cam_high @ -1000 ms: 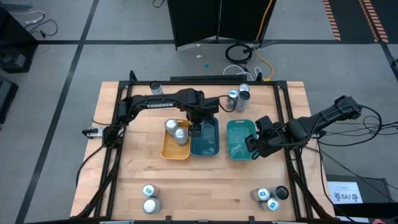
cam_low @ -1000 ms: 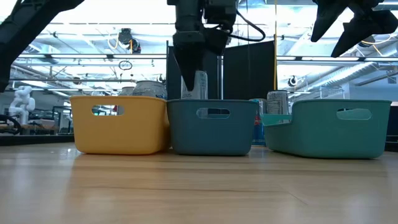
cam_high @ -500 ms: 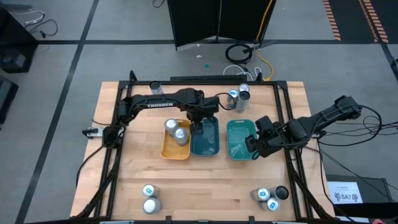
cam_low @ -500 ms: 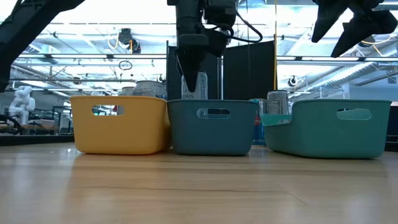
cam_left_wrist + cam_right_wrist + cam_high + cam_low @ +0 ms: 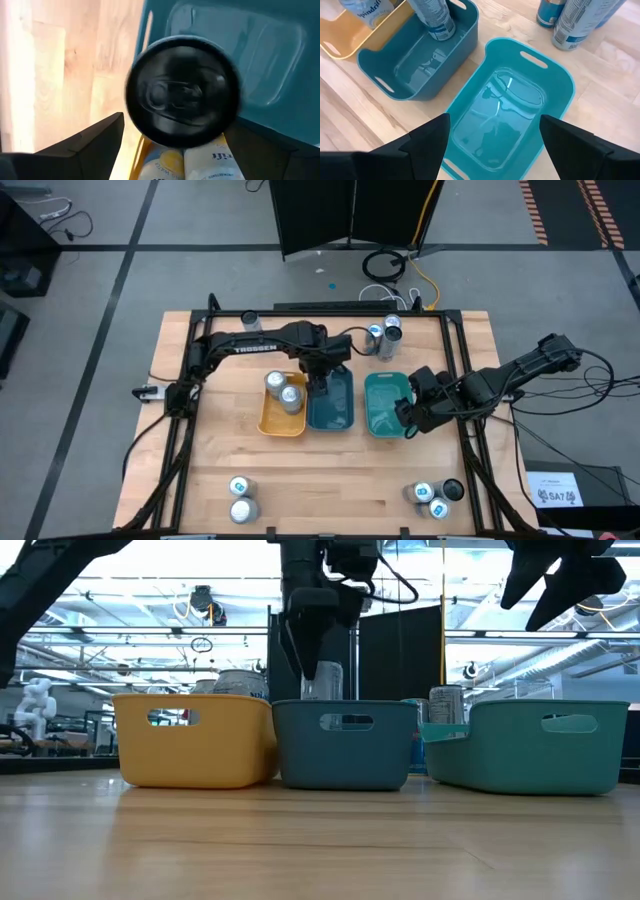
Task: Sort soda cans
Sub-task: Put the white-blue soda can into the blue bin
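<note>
My left gripper (image 5: 312, 668) hangs over the dark teal middle tray (image 5: 331, 412) and is open around a silver soda can (image 5: 324, 682) with a dark top (image 5: 182, 95). In the right wrist view the can (image 5: 434, 19) stands in a corner of that tray. Two cans (image 5: 282, 388) stand in the yellow tray (image 5: 270, 423). My right gripper (image 5: 494, 150) is open above the light teal tray (image 5: 372, 423), near its right end. That tray holds nothing. Other cans stand on the table at the far edge and in both near corners. My left gripper has let go of the soda can, its upper part (image 5: 326, 670) still between the two fingers (image 5: 303, 645), which come from above and point down. The can is upright, with its lower part inside the dark teal tray. I cannot tell whether it rests on the tray floor.
Three cans (image 5: 383, 333) stand just beyond the trays and one (image 5: 250, 321) at the far left. Two cans (image 5: 240, 498) stand near-left and three (image 5: 437, 497), one of them dark, near-right. Bare wood lies between the trays and the near cans.
The can has sunk a little lower between the left fingers, toward the dark teal tray. My right arm has kept still.
</note>
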You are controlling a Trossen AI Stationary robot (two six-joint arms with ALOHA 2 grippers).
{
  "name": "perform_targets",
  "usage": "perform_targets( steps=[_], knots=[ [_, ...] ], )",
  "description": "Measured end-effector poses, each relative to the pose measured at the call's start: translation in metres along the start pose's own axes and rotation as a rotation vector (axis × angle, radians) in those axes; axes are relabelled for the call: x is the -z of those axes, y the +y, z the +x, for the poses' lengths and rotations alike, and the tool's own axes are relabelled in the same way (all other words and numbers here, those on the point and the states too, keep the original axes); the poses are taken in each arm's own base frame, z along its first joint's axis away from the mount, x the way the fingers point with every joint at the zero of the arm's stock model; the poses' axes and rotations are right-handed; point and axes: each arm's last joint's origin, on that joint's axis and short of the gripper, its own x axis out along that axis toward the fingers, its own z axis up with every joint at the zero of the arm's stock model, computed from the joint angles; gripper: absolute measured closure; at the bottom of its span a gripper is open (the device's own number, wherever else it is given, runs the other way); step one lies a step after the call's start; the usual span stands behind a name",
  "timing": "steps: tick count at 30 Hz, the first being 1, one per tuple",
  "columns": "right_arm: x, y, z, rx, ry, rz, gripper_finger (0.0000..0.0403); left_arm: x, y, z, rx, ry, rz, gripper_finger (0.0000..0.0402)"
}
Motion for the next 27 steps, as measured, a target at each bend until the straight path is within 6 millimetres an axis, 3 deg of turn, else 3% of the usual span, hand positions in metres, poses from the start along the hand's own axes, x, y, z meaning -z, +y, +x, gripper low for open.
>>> perform_targets(
  steps=[10,17,21,27],
  knots=[
    [-0.004,-0.011,-0.004,0.032,-0.001,-0.071,0.0103,0.006,0.004,-0.039,-0.015,-0.023,-0.043,0.0057],
    [-0.011,-0.016,-0.003,0.053,-0.007,-0.083,0.0103,0.010,0.018,-0.056,-0.240,-0.041,-0.046,0.0056],
    [-0.014,-0.017,-0.001,0.061,-0.007,-0.052,0.0103,0.011,0.038,-0.051,-0.252,-0.008,-0.056,0.0056],
    [-0.018,-0.014,0.001,0.036,-0.023,0.049,0.0103,0.016,0.087,-0.047,-0.267,0.032,-0.057,0.0056]
  ],
)
